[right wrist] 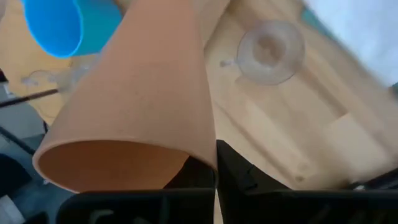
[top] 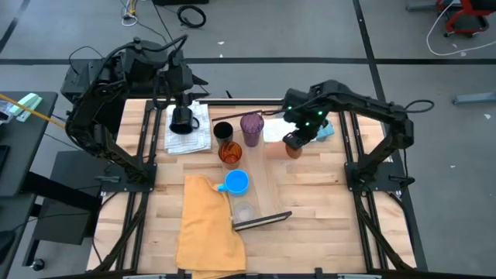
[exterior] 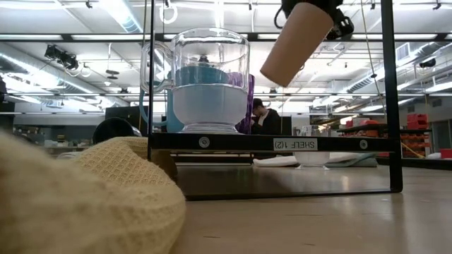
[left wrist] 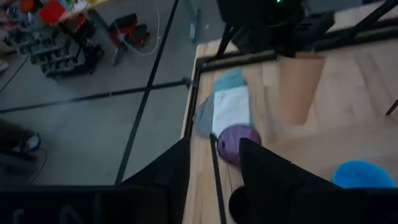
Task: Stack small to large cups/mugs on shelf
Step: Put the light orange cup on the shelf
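My right gripper (top: 297, 139) is shut on a peach cup (top: 294, 147), raised beside the shelf (top: 267, 186), a long pale plank. On or along the plank stand a purple tumbler (top: 251, 128), a black cup (top: 222, 130), an orange tumbler (top: 229, 152), a bright blue mug (top: 235, 182) and a clear cup (top: 245, 211). At the far left, a dark mug (top: 183, 118) stands on a white cloth (top: 188, 133). In the low view the peach cup (exterior: 296, 42) hangs tilted above the shelf. My left gripper is empty and part open, high above the table. The mug rests on the cloth, its handle (top: 198, 122) toward the table's right. My right gripper has the peach cup by its rim (right wrist: 200, 163), with one finger (right wrist: 245, 177) on the outside of the wall; the cup hides the other finger. The fingers slant down from above. The cup is lifted clear and tilted, mouth toward the gripper, base (exterior: 272, 70) lowest.
A mustard-yellow cloth (top: 208, 225) lies at the near left and fills the low view's foreground (exterior: 85, 197). White and teal cloths (top: 322, 128) lie under the right arm. Dark frame bars (top: 353, 155) run along both table sides. A person (exterior: 263, 116) sits far behind the table.
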You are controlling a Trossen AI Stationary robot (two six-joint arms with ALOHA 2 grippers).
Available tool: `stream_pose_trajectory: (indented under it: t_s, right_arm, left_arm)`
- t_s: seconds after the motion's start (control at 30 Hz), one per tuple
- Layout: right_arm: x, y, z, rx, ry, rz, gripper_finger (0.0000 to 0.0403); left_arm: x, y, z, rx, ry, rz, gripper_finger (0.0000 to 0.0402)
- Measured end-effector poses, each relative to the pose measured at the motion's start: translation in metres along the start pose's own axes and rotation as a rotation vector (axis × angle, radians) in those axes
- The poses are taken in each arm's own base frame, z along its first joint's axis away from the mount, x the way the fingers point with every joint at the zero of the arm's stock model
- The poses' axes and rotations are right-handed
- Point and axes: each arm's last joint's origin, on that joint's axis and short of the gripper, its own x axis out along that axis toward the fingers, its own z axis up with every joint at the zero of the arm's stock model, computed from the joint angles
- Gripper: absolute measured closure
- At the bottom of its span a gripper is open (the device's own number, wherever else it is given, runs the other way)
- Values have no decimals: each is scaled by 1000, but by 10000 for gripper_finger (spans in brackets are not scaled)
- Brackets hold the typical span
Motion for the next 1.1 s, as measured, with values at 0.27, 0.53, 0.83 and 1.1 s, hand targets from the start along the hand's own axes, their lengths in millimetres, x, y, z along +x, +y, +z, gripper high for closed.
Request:
stream_pose_trajectory:
  t_s: [0.27,0.53,0.83,1.1]
  right_arm:
    - [25,10,24,163,68,-33,401]
    - [4,31,48,239,-72,-10,401]
    - [6,44,46,290,-29,45,403]
    - [16,47,50,351,12,47,403]
  left_arm:
    - [-2,-3,-11,23,125,-1,258]
    - [-16,-1,-16,16,124,13,269]
    - [-42,-1,-20,7,70,36,263]
    - [-59,-1,-24,2,34,51,270]
